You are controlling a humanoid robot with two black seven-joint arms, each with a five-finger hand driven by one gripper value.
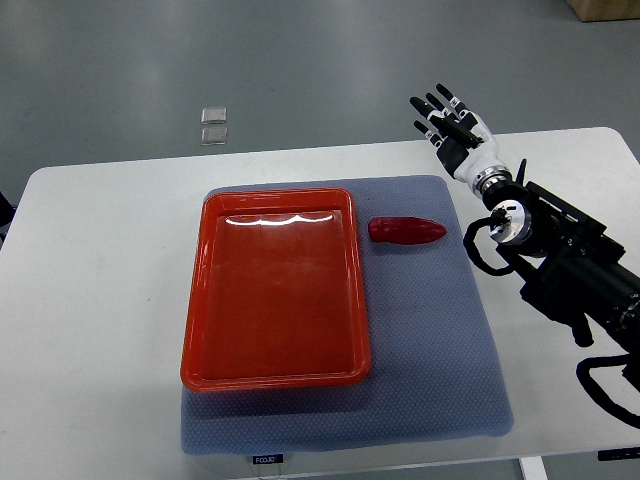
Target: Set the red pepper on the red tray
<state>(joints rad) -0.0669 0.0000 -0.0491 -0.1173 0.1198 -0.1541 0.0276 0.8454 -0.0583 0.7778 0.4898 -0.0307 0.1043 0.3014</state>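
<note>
red pepper [406,231] on grey mat [440,330], just right of red tray [275,372]. right hand [455,128] up beyond it, fingers spread, empty. lower over pepper's middle, grip across body, avoid rolling it.

The right robot hand [452,122] is reaching in from the right edge on a black, cable-wrapped arm, its white palm and wrist angling up and to the left. Its dark-tipped fingers [432,105] are spreading straight and apart, gripping nothing. The forearm is slanting diagonally down toward the lower right corner.
</note>
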